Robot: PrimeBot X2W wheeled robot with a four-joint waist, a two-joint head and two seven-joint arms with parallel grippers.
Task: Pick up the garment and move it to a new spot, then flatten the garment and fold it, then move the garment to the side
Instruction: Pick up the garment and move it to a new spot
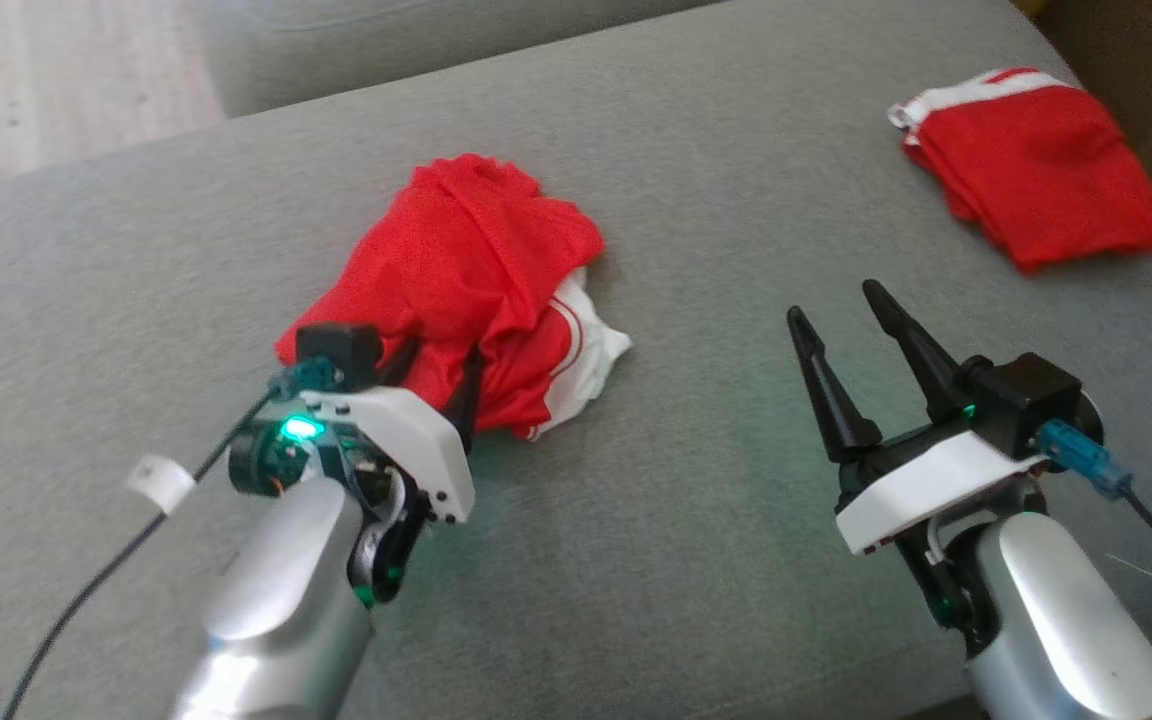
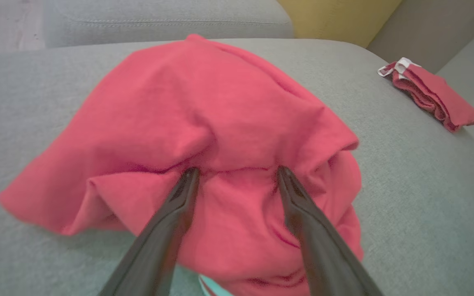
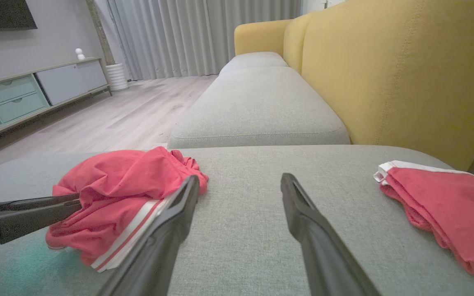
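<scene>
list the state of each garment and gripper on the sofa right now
crumpled garment, bunched in a heap, unfolded
folded garment, folded, lying apart at the side
left gripper, jaws open, pressed into the crumpled garment
right gripper, jaws open, holding nothing

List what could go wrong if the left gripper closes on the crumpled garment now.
1. The left gripper is open, fingertips pressed into a bunched fold of the crumpled garment; closing may pinch several layers, lifting a wad.
2. The right gripper is open and apart from it, so the striped edge may drag.
</scene>
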